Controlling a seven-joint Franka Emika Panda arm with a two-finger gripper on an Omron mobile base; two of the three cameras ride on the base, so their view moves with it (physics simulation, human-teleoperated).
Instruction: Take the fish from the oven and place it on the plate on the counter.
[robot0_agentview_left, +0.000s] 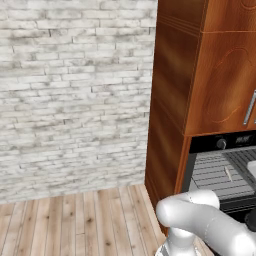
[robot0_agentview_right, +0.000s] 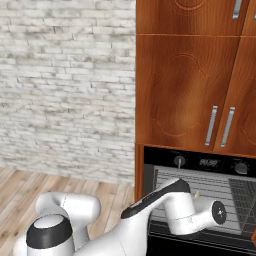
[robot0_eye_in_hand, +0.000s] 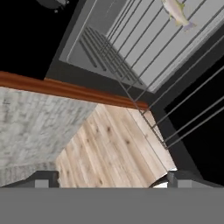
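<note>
My pincer (robot0_eye_in_hand: 109, 180) stands spread wide, its two dark fingertips (robot0_eye_in_hand: 41, 179) far apart at the bottom edge of the hand view, and between them there is nothing but floor and wall. I hold nothing and touch nothing.

Through the hand view I look slantwise into the oven (robot0_eye_in_hand: 144, 48), whose door is open. The fish (robot0_eye_in_hand: 177, 12) lies at about one o'clock, near the top edge, resting on the wire rack (robot0_eye_in_hand: 131, 65) against the grey interior. It is slender, silvery, tilted on the diagonal, and well apart from my fingertips. A second run of rack wires crosses toward four o'clock over the black of the oven. A reddish-brown wood edge (robot0_eye_in_hand: 65, 89) runs across at nine to three o'clock, with pale brick wall (robot0_eye_in_hand: 30, 127) below it at eight o'clock and wooden floor planks (robot0_eye_in_hand: 113, 148) at six o'clock.

In the left base view the oven (robot0_agentview_left: 225, 170) sits at four o'clock under a tall wood cabinet (robot0_agentview_left: 210, 70), and a small pale sliver on the rack (robot0_agentview_left: 228, 173) is the fish. My white arm (robot0_agentview_left: 200, 220) curves up at five o'clock.

In the right base view my arm (robot0_agentview_right: 165, 210) reaches across the oven's (robot0_agentview_right: 200, 200) front at five o'clock, beneath the dark control panel (robot0_agentview_right: 205, 162) with its round knob (robot0_agentview_right: 179, 161).
</note>
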